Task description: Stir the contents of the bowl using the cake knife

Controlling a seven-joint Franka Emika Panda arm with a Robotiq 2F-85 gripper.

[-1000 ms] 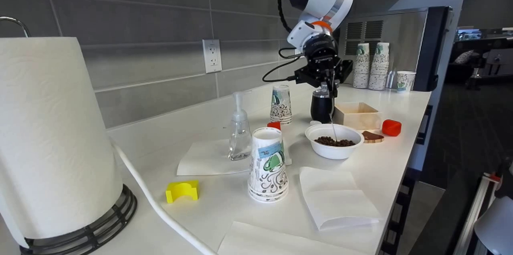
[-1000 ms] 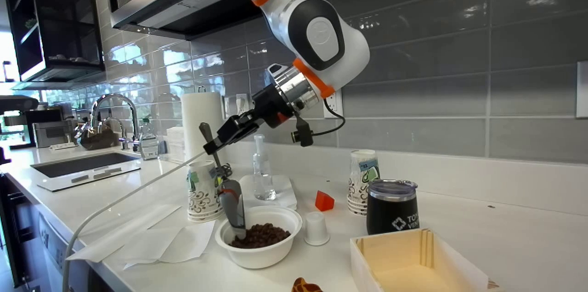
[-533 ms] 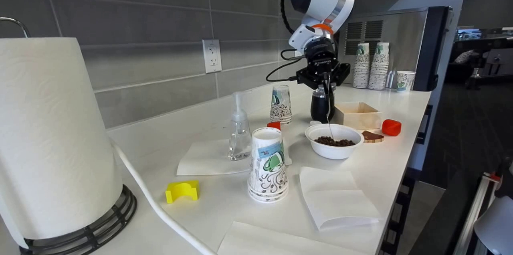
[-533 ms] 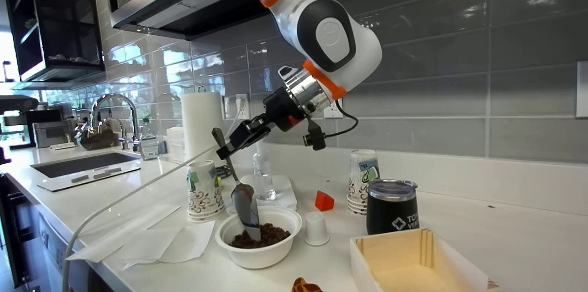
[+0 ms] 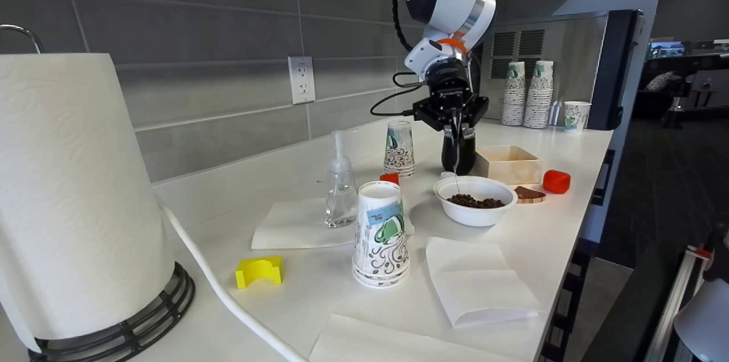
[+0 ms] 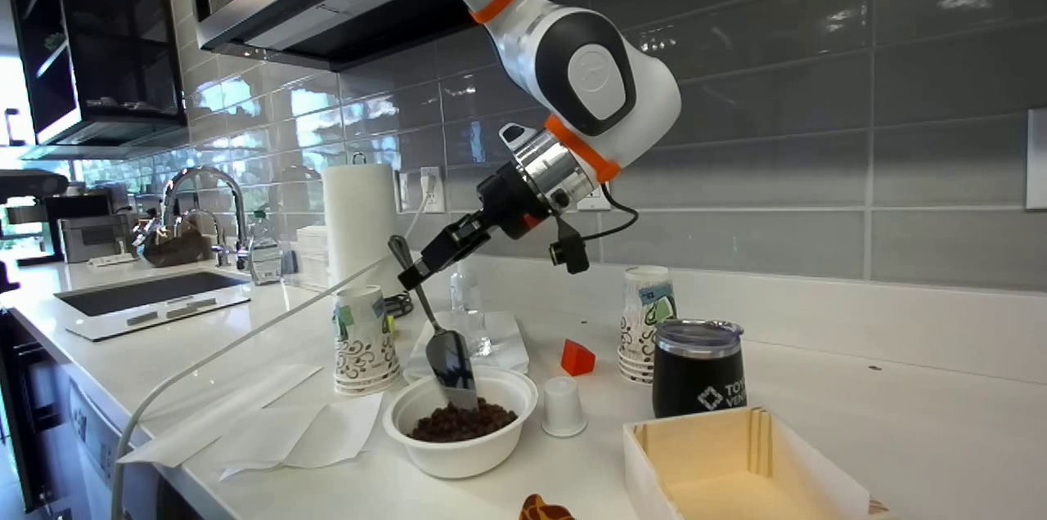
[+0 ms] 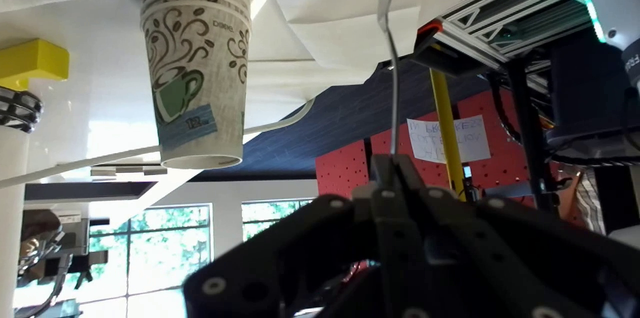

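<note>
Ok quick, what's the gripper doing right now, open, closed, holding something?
Gripper: closed, holding the cake knife by its handle.

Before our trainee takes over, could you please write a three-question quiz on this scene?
1. True or false: the gripper holds the knife by its handle.
2. What lies in the bowl: A, clear liquid; B, brown bits; C, torn paper?
3. Fill in: the tumbler beside the wooden box is mostly ____ in colour.

Key: 1, true; 2, B; 3, black.
</note>
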